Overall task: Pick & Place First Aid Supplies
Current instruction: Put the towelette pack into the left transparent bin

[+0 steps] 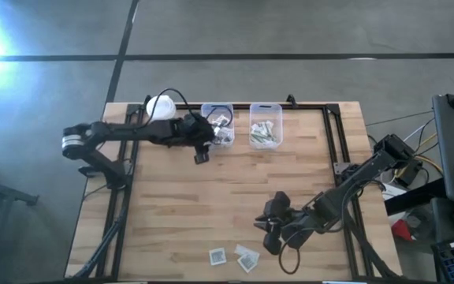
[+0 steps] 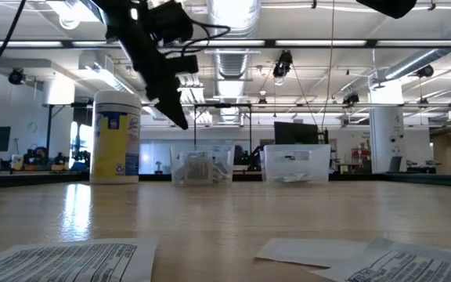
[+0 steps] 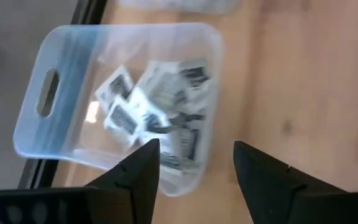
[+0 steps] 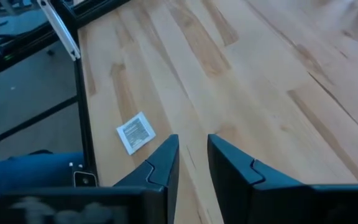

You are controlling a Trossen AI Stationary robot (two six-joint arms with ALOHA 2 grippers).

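Several first aid supplies, square white packets with dark print, lie heaped in the left clear bin (image 3: pixel 148 106) (image 1: pixel 217 126). More narrow strips fill the right bin (image 1: pixel 265 128). Three packets lie flat near the table's front edge (image 1: pixel 217 255) (image 1: pixel 247 257); one of them (image 4: pixel 135 132) shows ahead of my right gripper. My left gripper (image 3: pixel 196 163) (image 1: pixel 202 153) hangs open just off the left bin's near side, with nothing between its fingers. My right gripper (image 4: pixel 193 152) (image 1: pixel 265 229) hovers above bare wood near the front packets, its fingers a little apart and holding nothing.
A yellow container with a white lid (image 2: pixel 116 137) (image 1: pixel 161 106) stands at the far left, beside the left bin. Black rails (image 1: pixel 333 134) run along the table's edges. Bare wooden tabletop (image 1: pixel 211 197) lies between the bins and the front packets.
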